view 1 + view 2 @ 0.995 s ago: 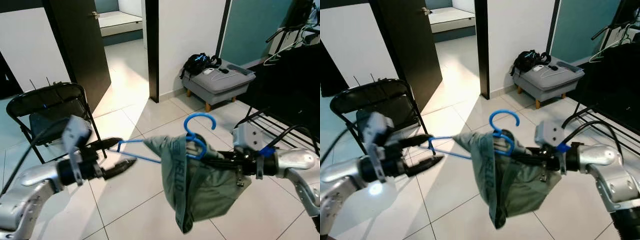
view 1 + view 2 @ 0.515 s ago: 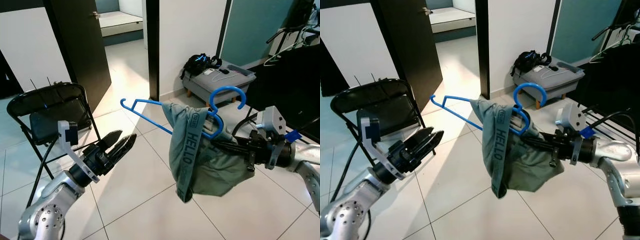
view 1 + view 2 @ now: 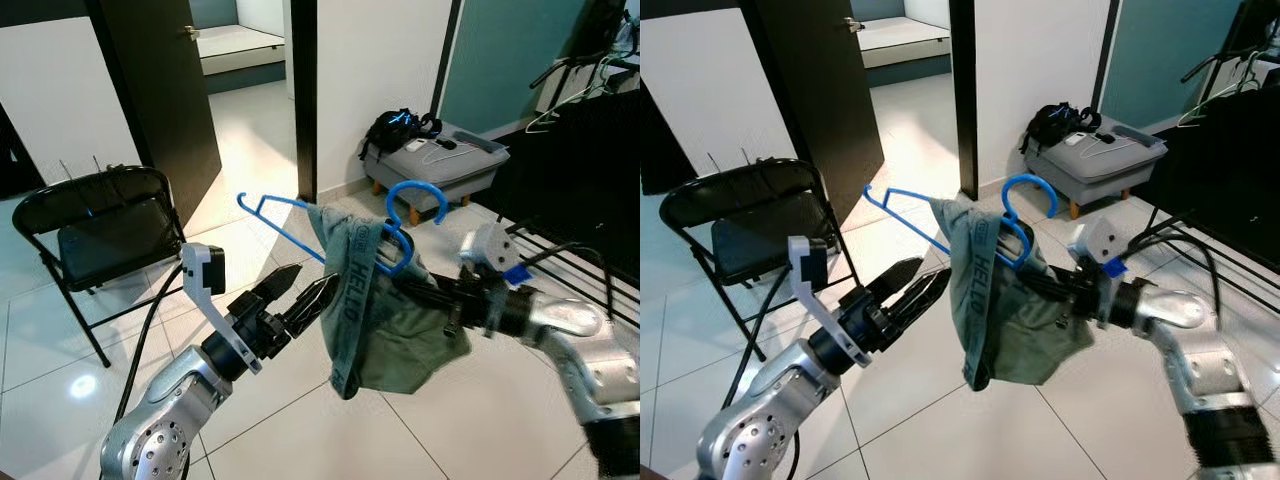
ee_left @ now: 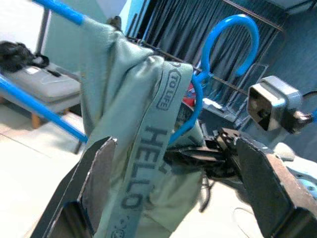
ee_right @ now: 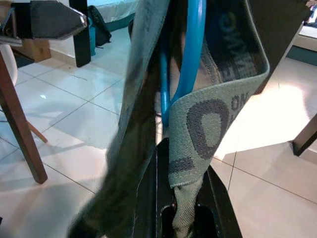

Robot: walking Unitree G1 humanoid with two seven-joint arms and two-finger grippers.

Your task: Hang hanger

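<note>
Right gripper (image 3: 400,291) on "HELLO"-banded garment (image 3: 375,310); hanger (image 3: 330,240)

The two head views look down and forward from high up, over the white floor, with a folding chair (image 3: 100,225) at the left and a grey stool (image 3: 435,165) at the upper right. Both show the same room, a little shifted sideways. The left wrist view looks very close along its fingers at the blue hanger (image 4: 225,64). The right wrist view is closer still, right against the green cloth (image 5: 208,124).
</note>
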